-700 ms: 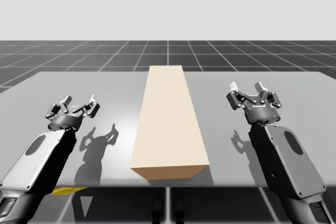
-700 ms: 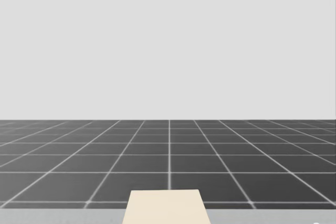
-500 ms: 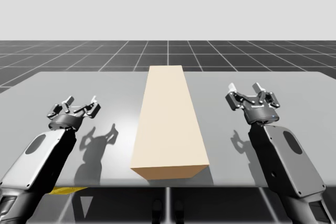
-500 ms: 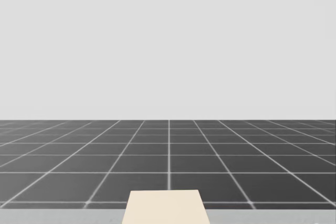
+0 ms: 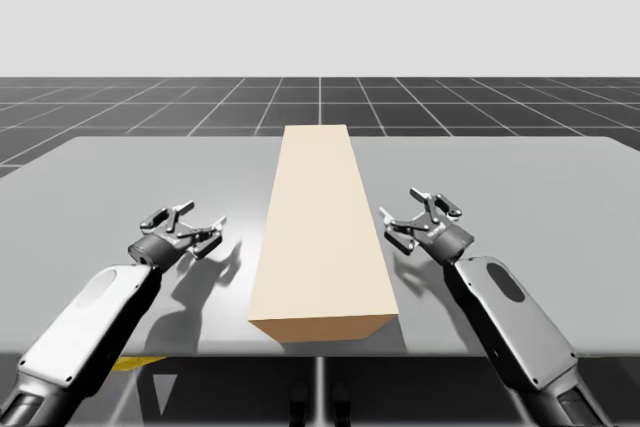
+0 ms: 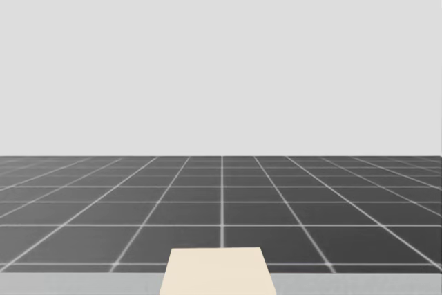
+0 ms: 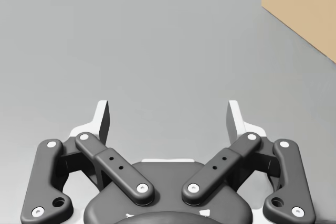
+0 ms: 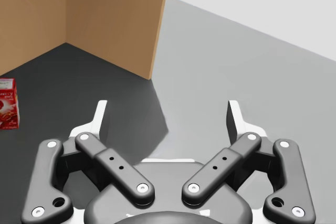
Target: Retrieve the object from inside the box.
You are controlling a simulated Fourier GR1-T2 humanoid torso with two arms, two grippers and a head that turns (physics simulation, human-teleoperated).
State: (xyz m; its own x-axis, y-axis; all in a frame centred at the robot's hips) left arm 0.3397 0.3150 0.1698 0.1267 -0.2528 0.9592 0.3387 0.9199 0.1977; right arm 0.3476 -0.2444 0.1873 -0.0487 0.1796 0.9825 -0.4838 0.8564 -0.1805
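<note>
A long tan box (image 5: 322,227) lies down the middle of the grey table (image 5: 150,167); its far top end (image 6: 217,274) shows in the head view. My left gripper (image 5: 200,219) hovers open just left of the box, whose brown corner (image 7: 304,9) stands ahead and to the side of the left gripper (image 7: 168,116). My right gripper (image 5: 408,209) is open close to the box's right side. Ahead of the right gripper (image 8: 168,116) I see brown box walls (image 8: 105,14), a dark floor and a small red carton (image 8: 6,111) lying on it.
The table's front edge (image 5: 320,355) runs just below the box's near end. A yellow mark (image 5: 135,362) sits at that edge by my left arm. Bare grey tabletop lies outside both arms.
Both grippers have swung inward toward the box and dropped lower, their fingers now pointing at its sides. My head has turned very slightly.
</note>
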